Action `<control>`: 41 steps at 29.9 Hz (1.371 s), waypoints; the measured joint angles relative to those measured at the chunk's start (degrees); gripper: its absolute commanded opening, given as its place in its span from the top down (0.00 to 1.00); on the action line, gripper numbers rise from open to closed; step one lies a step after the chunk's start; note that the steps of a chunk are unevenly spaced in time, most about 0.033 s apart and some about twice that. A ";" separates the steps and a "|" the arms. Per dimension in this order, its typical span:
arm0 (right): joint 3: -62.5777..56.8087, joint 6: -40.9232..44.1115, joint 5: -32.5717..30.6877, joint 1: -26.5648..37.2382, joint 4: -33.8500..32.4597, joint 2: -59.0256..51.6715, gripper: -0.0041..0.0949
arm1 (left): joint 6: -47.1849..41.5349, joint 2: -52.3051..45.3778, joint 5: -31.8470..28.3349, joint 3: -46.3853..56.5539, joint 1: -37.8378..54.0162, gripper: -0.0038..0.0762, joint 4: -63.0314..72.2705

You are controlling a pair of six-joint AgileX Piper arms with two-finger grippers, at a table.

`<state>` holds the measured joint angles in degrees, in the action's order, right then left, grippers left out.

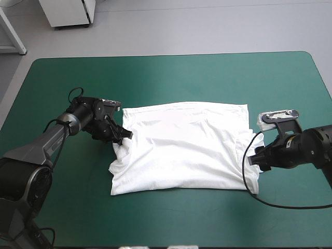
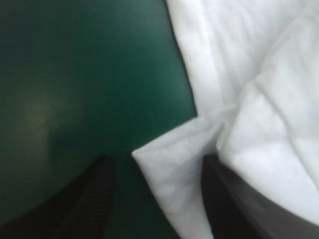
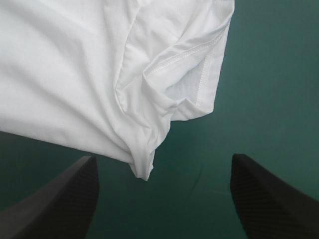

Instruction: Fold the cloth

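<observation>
A white short-sleeved T-shirt (image 1: 181, 148) of thin, softly wrinkled fabric is spread roughly flat mid-table on the teal-green cover (image 1: 171, 78), with its left edge bunched. The left gripper (image 1: 124, 136) is placed at the shirt's left edge. The right gripper (image 1: 255, 160) is placed at the right edge, toward the near corner.

Left wrist view: a folded white corner (image 2: 167, 164) is seen lying between the spread black fingers (image 2: 94, 199). One finger is over bare cover and the other is against the cloth. The gripper is released and nothing is pinched.

Right wrist view: a stitched sleeve hem (image 3: 199, 59) and a drooping fold tip are seen just ahead of the widely parted fingers. This gripper is also released and the cloth is not gripped. The end of the fold tip and bare cover are seen between the fingers.
</observation>
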<state>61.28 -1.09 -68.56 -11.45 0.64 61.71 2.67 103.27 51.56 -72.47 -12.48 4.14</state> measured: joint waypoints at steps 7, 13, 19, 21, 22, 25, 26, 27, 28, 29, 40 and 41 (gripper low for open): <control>0.00 0.74 -0.21 0.00 -0.17 0.00 0.28 | 1.51 1.55 1.01 -1.06 0.43 0.76 0.90; 0.00 1.09 -0.53 0.00 -0.17 0.00 0.33 | 2.97 2.68 0.25 -1.59 0.61 0.96 3.93; 0.00 1.09 -0.97 0.00 -0.17 0.00 0.33 | 4.31 2.51 2.39 -3.63 0.38 0.96 6.33; 0.00 1.09 -0.90 0.00 -0.17 0.00 0.33 | 4.35 2.06 4.42 -4.57 -0.55 0.96 7.21; 0.00 1.09 -0.83 0.00 -0.24 0.00 0.33 | 4.35 1.38 5.59 -5.42 -1.32 0.96 7.50; 0.00 1.09 -0.53 0.00 -0.19 -0.04 0.33 | 4.45 -1.80 7.67 -8.85 -4.02 0.96 8.26; 0.00 1.09 -0.47 0.00 -0.19 -0.04 0.33 | 4.49 -2.82 8.14 -9.98 -5.10 0.96 8.42; 0.00 1.09 -0.41 0.00 -0.19 -0.04 0.33 | 4.44 -3.45 8.56 -10.88 -6.18 0.96 8.50; 0.00 1.09 -0.41 0.00 -0.19 -0.04 0.33 | 4.44 -3.98 8.84 -11.49 -7.22 0.96 8.64; 0.00 1.09 -0.41 0.00 -0.19 -0.04 0.33 | 4.44 -4.01 8.99 -11.81 -8.20 0.96 8.69; 0.00 1.09 0.31 0.00 -0.64 -0.04 0.33 | 3.87 6.48 8.48 -11.97 -10.70 0.95 9.08; 0.00 1.09 0.66 0.00 -0.64 -0.04 0.33 | 4.07 6.81 8.48 -12.07 -10.70 0.92 9.32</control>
<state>61.28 0.00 -67.90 -11.45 0.00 61.67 6.75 110.08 60.04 -84.54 -23.18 13.46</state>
